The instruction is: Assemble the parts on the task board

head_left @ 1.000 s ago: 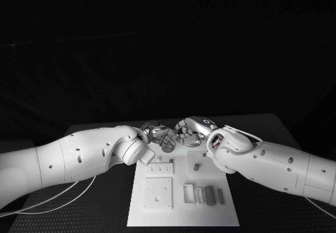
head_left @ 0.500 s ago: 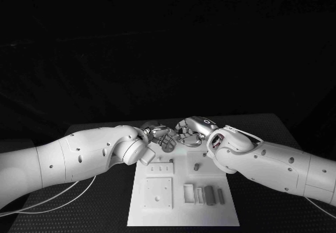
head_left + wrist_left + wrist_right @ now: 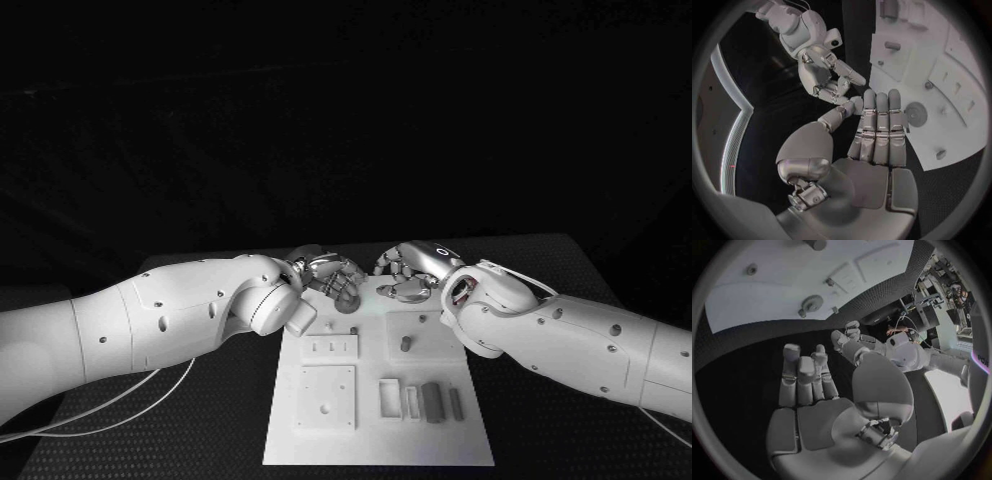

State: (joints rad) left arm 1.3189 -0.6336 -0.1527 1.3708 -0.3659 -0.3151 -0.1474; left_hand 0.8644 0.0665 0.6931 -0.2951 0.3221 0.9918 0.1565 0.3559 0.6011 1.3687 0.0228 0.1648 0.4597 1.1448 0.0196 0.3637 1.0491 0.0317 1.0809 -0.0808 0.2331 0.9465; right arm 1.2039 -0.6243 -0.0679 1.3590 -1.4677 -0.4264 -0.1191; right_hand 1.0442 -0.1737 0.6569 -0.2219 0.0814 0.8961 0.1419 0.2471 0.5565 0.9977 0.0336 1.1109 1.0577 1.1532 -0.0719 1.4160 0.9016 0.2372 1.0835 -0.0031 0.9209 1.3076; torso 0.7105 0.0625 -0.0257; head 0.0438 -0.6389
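Black textured table (image 3: 173,440) underneath, long white rectangular task board (image 3: 378,440) laid down its middle. Two white arms angled in from either side, meeting over the board's far end.

Left silver hand (image 3: 329,276) poised above the far left corner, fingers straight and side by side in the left wrist view (image 3: 878,131), thumb curled in toward them, nothing grasped: released. Right silver hand (image 3: 407,272) just beside it, fingers loosely bent in the right wrist view (image 3: 807,377), palm bare, likewise released and carrying nothing.

Small grey parts still on the board: grey bars (image 3: 433,402) lying grouped near the right edge, a short grey peg (image 3: 407,343) standing in a raised white block, a round grey gear-like piece (image 3: 916,114) lying flat near the far end, close under the left fingertips.

Probably moving off that round piece. Best done by rising slowly and straight, thumb and fingers clear of the rim, not sliding it along the plate, and keeping the other hand clear to avoid a knock at such close quarters.
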